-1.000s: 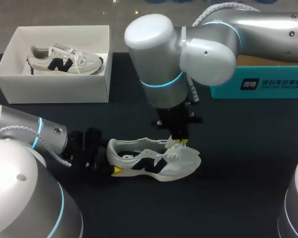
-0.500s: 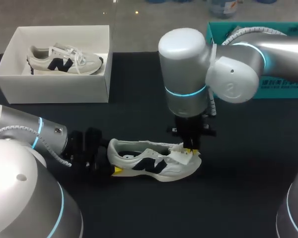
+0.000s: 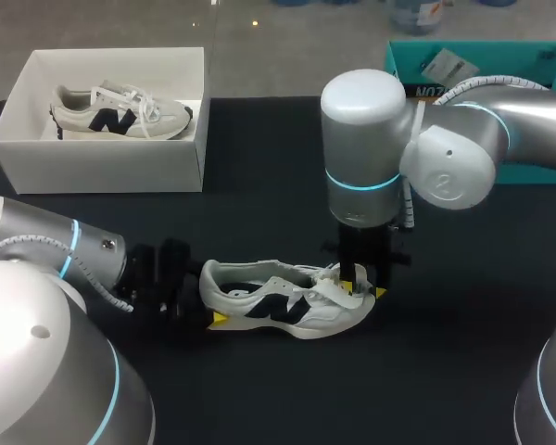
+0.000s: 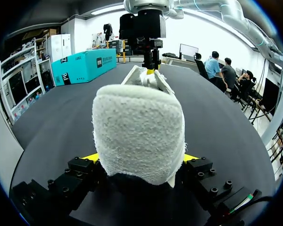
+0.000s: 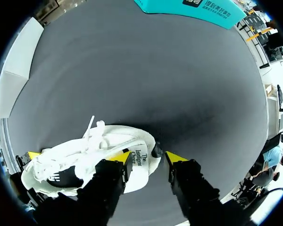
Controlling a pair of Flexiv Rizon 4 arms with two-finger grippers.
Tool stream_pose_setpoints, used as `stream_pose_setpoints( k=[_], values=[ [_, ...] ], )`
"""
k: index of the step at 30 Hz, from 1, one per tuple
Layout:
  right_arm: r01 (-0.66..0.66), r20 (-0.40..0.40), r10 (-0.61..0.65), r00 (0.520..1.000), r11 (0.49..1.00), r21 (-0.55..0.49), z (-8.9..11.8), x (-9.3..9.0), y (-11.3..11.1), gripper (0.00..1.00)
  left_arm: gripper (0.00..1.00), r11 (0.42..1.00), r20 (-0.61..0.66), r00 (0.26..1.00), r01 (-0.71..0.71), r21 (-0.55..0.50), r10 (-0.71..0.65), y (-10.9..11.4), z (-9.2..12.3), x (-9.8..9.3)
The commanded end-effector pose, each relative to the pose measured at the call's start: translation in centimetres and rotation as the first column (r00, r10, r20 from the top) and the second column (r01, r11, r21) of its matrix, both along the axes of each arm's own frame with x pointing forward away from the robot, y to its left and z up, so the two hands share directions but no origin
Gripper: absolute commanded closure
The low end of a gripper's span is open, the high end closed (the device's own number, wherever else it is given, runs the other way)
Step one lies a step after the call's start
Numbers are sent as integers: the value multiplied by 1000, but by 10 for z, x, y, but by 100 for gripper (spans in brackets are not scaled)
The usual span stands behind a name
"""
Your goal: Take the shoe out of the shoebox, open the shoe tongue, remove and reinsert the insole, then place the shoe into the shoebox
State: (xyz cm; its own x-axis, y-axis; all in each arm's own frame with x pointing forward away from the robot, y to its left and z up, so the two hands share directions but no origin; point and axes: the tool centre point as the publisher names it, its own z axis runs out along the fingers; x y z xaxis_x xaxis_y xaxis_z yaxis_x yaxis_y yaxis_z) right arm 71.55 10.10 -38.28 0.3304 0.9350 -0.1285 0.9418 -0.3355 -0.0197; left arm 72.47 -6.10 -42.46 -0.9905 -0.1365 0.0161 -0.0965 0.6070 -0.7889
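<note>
Right tool (image 3: 363, 283) slid toeward, parted, over 1 shoe (image 3: 278, 301), its heel clamped by left tool (image 4: 139, 158); 1 boxed shoe (image 3: 120, 113).

White-and-navy shoe (image 3: 338, 313), black table (image 3: 445, 362), white shoebox (image 3: 102, 165), teal box (image 3: 537, 69).

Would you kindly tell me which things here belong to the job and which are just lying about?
Job: white navy-logo sneaker on table; white cardboard shoebox; left gripper; right gripper.
Lying about: teal cardboard box; second white sneaker, inside the shoebox.
</note>
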Motion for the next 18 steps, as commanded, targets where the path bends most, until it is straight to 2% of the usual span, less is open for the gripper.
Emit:
stream_pose_setpoints(
  k=[1,7,9,11,14,18],
  values=[
    [177,66,-173,983,983,-51,22,-4,14,0,100,1000,1,1000,-1,1,1,1,-2,-1],
    [137,149,-128,981,989,-52,56,-2,28,0,100,1000,1,1000,-1,1,1,1,-2,-1],
    [105,166,-97,981,994,-41,61,0,33,0,100,1000,1,1000,-1,1,1,1,-2,-1],
    [52,183,-46,982,998,-25,66,3,38,0,100,1000,1,1000,-1,1,1,1,-2,-1],
    [-60,261,57,964,998,6,82,7,50,0,100,1000,1,1000,-1,1,1,1,-2,-1],
    [-211,349,190,918,977,23,106,13,61,0,100,1000,1,1000,-1,1,1,1,-2,-1]
  ],
)
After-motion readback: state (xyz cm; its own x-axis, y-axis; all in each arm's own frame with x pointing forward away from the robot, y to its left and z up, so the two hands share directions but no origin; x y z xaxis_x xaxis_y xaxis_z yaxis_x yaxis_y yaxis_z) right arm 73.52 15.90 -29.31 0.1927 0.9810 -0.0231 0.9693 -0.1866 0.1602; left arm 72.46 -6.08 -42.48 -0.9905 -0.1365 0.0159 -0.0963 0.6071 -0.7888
